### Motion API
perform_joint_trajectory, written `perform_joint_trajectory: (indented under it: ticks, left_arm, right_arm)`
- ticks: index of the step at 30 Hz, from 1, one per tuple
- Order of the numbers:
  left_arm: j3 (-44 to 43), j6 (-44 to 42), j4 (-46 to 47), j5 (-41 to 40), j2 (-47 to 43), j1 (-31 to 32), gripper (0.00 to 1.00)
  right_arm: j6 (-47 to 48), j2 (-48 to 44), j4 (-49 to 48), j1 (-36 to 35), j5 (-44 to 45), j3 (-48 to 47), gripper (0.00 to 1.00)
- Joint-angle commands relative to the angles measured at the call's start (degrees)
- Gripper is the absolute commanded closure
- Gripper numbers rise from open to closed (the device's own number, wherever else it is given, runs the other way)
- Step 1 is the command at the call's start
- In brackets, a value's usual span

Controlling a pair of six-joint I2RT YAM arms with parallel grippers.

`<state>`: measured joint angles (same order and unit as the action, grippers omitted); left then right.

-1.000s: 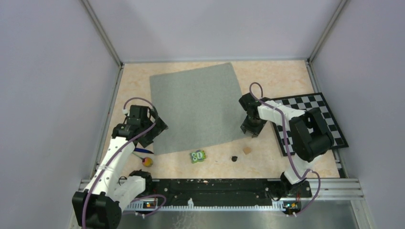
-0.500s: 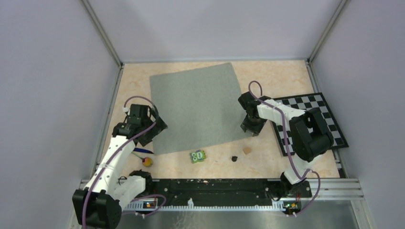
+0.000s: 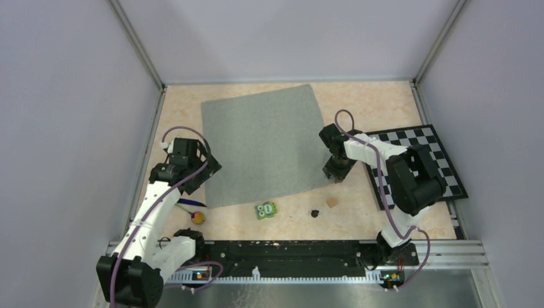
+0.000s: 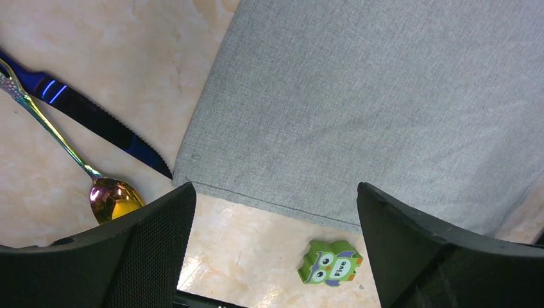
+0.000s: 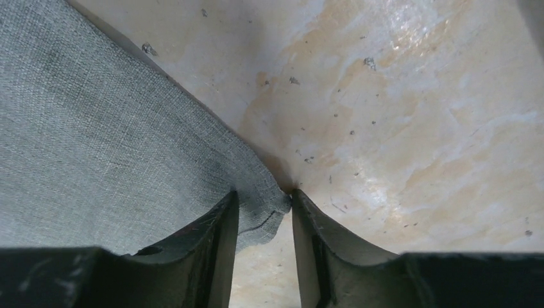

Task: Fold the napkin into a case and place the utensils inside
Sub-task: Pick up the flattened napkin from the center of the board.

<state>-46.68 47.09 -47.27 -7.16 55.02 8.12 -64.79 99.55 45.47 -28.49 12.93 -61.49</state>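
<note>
The grey napkin (image 3: 263, 144) lies flat and unfolded in the middle of the table. My left gripper (image 3: 200, 174) hovers open over the napkin's near left corner (image 4: 192, 167), holding nothing. The two utensils lie just left of that corner. One is a dark blue knife (image 4: 90, 115) and the other a spoon with a golden bowl (image 4: 112, 200). My right gripper (image 3: 335, 172) is down at the napkin's near right corner. In the right wrist view that corner (image 5: 269, 208) sits between the fingers (image 5: 218, 237), which stand a little apart and are not pinching it.
A green owl block (image 3: 265, 210) lies just below the napkin's near edge. A small black piece (image 3: 315, 212) and a tan cube (image 3: 331, 202) lie to its right. The checkerboard mat (image 3: 442, 160) sits at the right, under the right arm. Walls enclose the table.
The right gripper's jaws have narrowed a little around the napkin corner. The left gripper has drifted slightly up and left. The napkin has not moved.
</note>
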Motion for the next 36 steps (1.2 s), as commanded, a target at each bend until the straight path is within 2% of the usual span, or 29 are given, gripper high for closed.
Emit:
perform_joint_trajectory:
  ticks: [1, 3, 6, 12, 15, 17, 19, 22, 25, 32, 36]
  left_arm:
    - [-2.7, 0.6, -1.0, -2.0, 0.4, -0.3, 0.01]
    - [-2.7, 0.8, -1.3, -2.4, 0.2, -0.3, 0.01]
    - [-1.2, 1.9, -1.1, -2.9, -0.4, -0.3, 0.01]
    - [3.4, 4.9, 0.6, 1.0, 2.4, -0.3, 0.03]
    - [4.2, 8.0, 0.0, 1.1, 5.2, 0.7, 0.24]
    - [3.9, 11.3, -1.2, -2.8, 6.4, 4.1, 0.31]
    - [3.6, 15.8, -3.2, -6.6, 7.3, 8.4, 0.31]
    - [4.3, 22.9, -5.9, -6.8, 8.7, 14.1, 0.36]
    - [5.4, 31.2, -9.6, -7.3, 9.8, 19.8, 0.37]
    - [10.1, 38.1, -6.1, 1.2, 11.1, 21.5, 0.35]
    - [10.4, 41.6, -7.6, 3.3, 12.5, 22.3, 0.35]
  right_arm:
    - [-5.0, 3.7, -0.6, -1.0, 1.3, 3.6, 0.7]
    - [-6.3, 3.3, -0.6, -1.0, 2.1, 4.0, 0.79]
    - [-7.3, 1.5, -0.4, -1.1, 4.0, 3.6, 1.0]
    - [-11.0, -9.3, -1.9, -0.9, 11.7, 7.6, 1.0]
    - [-11.9, -15.6, -4.8, -0.2, 14.4, 11.5, 1.0]
    - [-12.5, -19.1, -5.1, 0.6, 15.7, 13.1, 1.0]
    - [-13.9, -20.7, -3.5, 1.9, 16.9, 13.8, 1.0]
    - [-13.2, -22.3, -4.0, 4.5, 16.4, 14.9, 1.0]
    - [-12.4, -22.8, -5.0, 5.1, 15.4, 15.3, 1.0]
    - [-11.4, -21.9, -7.3, 5.1, 12.7, 16.2, 1.0]
    - [-11.0, -21.5, -7.7, 5.1, 11.6, 16.3, 1.0]
